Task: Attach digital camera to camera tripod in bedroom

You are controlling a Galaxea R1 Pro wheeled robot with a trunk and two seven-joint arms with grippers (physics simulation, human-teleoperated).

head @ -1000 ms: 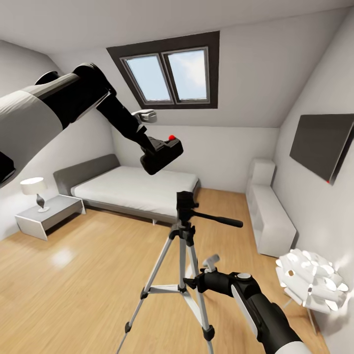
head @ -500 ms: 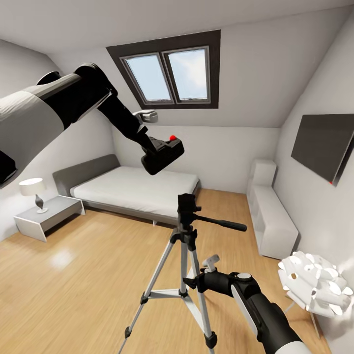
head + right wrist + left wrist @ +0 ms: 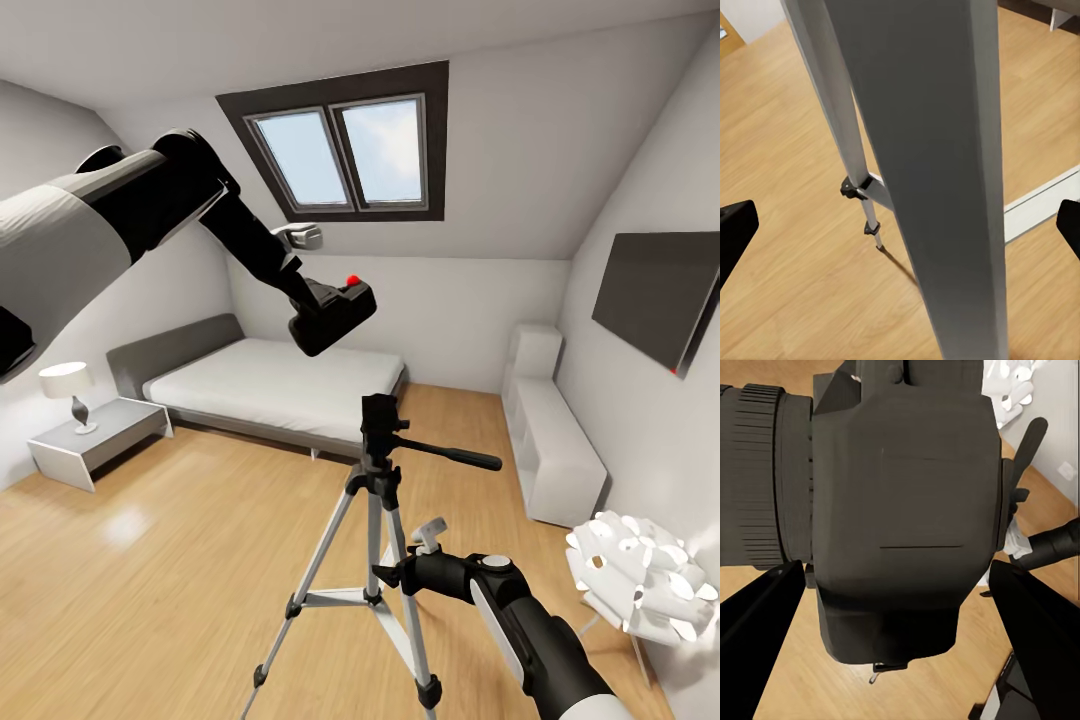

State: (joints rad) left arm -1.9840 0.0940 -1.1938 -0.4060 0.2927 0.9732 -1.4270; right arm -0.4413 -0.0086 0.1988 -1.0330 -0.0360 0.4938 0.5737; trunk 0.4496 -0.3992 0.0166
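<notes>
In the head view my left gripper (image 3: 318, 310) holds the black digital camera (image 3: 345, 302), red button up, in the air above and slightly left of the camera tripod (image 3: 380, 470). The tripod stands on the wood floor, its black head (image 3: 380, 415) bare and its pan handle (image 3: 455, 455) pointing right. From the left wrist, the camera body (image 3: 900, 510) sits between the two fingers (image 3: 757, 622). My right gripper (image 3: 388, 575) is low beside a tripod leg. It is open, with the silver leg (image 3: 930, 150) between its spread fingertips (image 3: 735, 225).
A grey bed (image 3: 270, 385) stands behind the tripod under the skylight (image 3: 340, 150). At the left is a nightstand (image 3: 95, 435) with a lamp. A white shelf unit (image 3: 550, 440), a dark wall panel (image 3: 655, 295) and a white spiky lamp (image 3: 640, 575) line the right side.
The whole view shifted slightly about a second ago; over the last half second nothing visibly moved. The camera stays held above the tripod head.
</notes>
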